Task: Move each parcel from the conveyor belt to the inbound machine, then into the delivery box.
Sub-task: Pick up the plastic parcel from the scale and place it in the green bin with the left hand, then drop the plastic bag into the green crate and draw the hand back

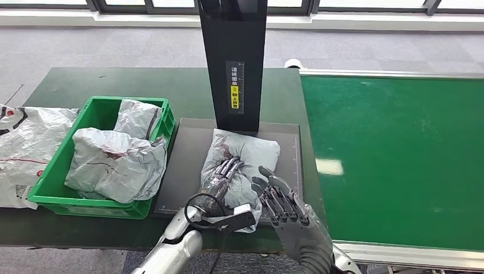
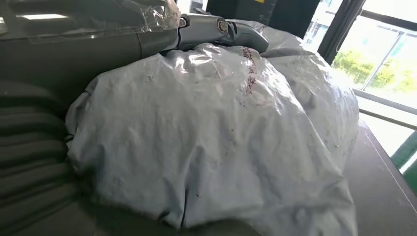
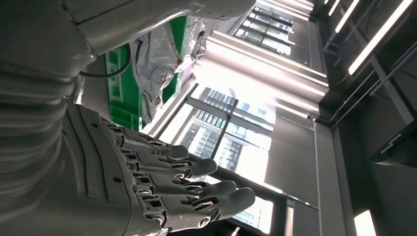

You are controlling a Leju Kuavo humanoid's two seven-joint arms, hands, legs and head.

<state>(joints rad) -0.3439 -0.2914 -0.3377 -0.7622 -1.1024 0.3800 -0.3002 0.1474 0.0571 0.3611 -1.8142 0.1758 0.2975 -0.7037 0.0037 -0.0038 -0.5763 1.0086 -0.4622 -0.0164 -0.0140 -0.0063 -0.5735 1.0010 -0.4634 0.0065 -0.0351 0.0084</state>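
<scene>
Lower centre: left hand grips the parcel lying lengthwise toward the scanner post; right hand open beside it.

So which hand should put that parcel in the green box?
Probably the left hand: it already lies on the parcel, and the green box sits on its side. The right hand is beside the parcel, holding nothing.
</scene>
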